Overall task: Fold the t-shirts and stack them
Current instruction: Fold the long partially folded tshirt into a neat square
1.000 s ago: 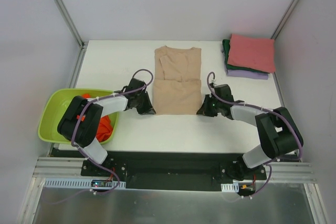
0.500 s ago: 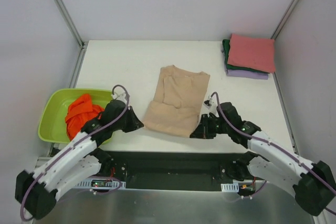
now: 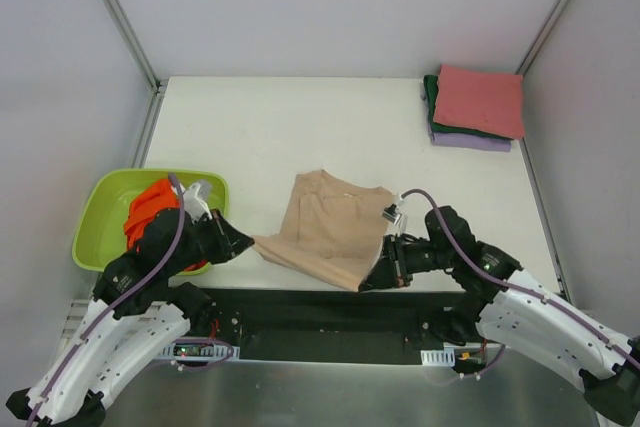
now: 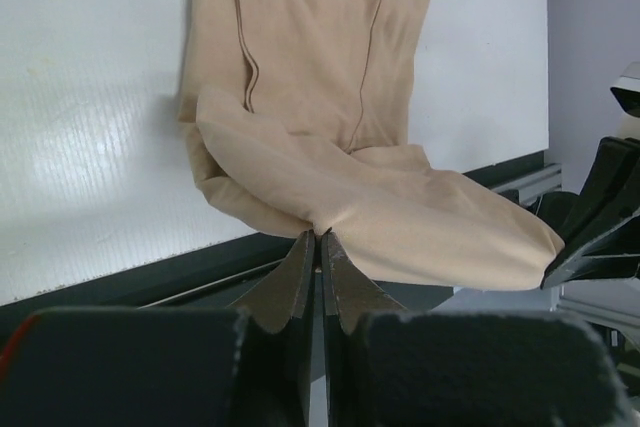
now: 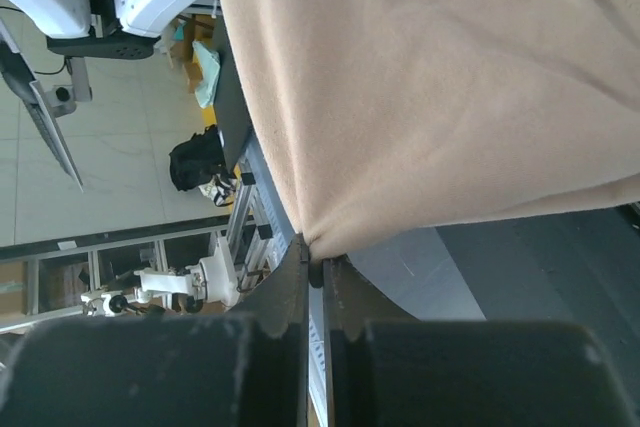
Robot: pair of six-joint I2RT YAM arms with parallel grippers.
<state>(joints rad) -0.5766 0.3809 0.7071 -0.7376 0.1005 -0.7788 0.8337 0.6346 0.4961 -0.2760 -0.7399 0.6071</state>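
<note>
A beige t-shirt (image 3: 325, 227) lies partly folded at the near edge of the white table (image 3: 300, 127), its near hem held up in the air. My left gripper (image 3: 250, 243) is shut on the shirt's near left corner (image 4: 318, 230). My right gripper (image 3: 368, 285) is shut on the near right corner (image 5: 318, 250). The beige cloth (image 4: 330, 97) stretches between both grips. An orange t-shirt (image 3: 150, 209) sits crumpled in the green basin. Folded pinkish-red (image 3: 482, 99), dark green (image 3: 432, 97) and lavender (image 3: 470, 142) t-shirts are stacked at the far right corner.
The lime-green basin (image 3: 100, 207) stands left of the table beside my left arm. A black rail (image 3: 320, 312) runs along the near table edge under the raised hem. Grey walls and metal posts close in the back and sides.
Both grippers have pulled the beige t-shirt toward the near edge and lifted its near hem. Both arms drew back and up. The shirt has skewed slightly.
</note>
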